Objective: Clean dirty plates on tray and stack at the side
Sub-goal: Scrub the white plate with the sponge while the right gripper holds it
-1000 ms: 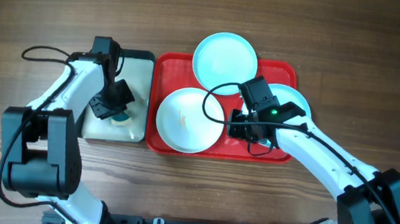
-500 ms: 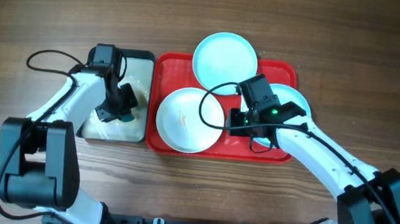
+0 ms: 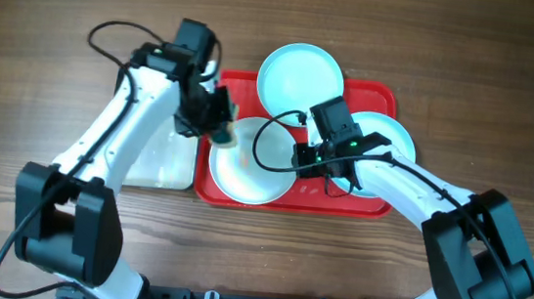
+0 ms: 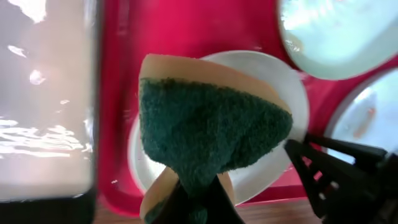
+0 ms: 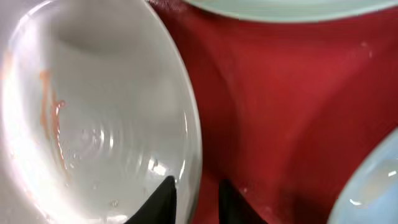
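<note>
The red tray (image 3: 239,86) holds a white plate (image 3: 246,167) at front left, a pale blue plate (image 3: 300,79) overhanging the back rim, and a second pale blue plate (image 3: 394,134) at the right, partly under my right arm. My left gripper (image 3: 218,125) is shut on a green-faced sponge (image 4: 211,130), held just above the white plate's back left edge (image 4: 283,81). My right gripper (image 3: 301,159) straddles the white plate's right rim (image 5: 196,193), one finger inside and one outside. The white plate (image 5: 93,124) has an orange smear.
A smaller black-rimmed tray (image 3: 162,164) with a wet pale inside lies left of the red tray and also shows in the left wrist view (image 4: 43,93). Brown wooden table lies all around. The right gripper's black fingers (image 4: 339,174) show in the left wrist view.
My left arm has swung right from the black-rimmed tray to over the white plate, carrying the sponge. My right gripper has shifted left onto the white plate's rim.
</note>
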